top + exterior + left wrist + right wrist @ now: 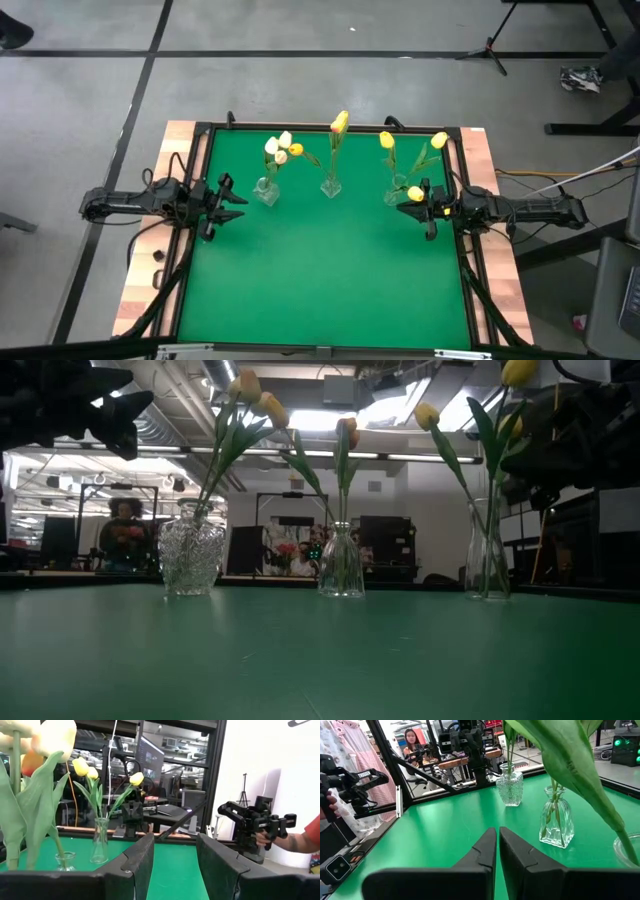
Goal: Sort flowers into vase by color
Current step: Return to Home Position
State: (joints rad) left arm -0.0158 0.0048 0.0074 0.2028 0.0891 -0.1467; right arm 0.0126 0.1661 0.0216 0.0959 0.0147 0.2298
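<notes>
A: We've got three vases in a row across the far half of the green surface (320, 280). The white flowers (278, 148) stand in the left vase (266, 191), with an orange head (296, 150) leaning in from the middle vase.

B: And the yellow flowers (387, 140) fill the right vase (394, 196), yellow-orange flowers in the middle vase (330, 187). Every stem we see stands in glass, mostly grouped by shade.

A: The left tool (238, 200) hangs released beside the left vase, fingers (142, 855) apart, carrying nothing.

B: The right tool (403, 208) is clenched on nothing, just beside the right vase. We'd say both arms lie out toward the side edges to leave the stems clear.
</notes>
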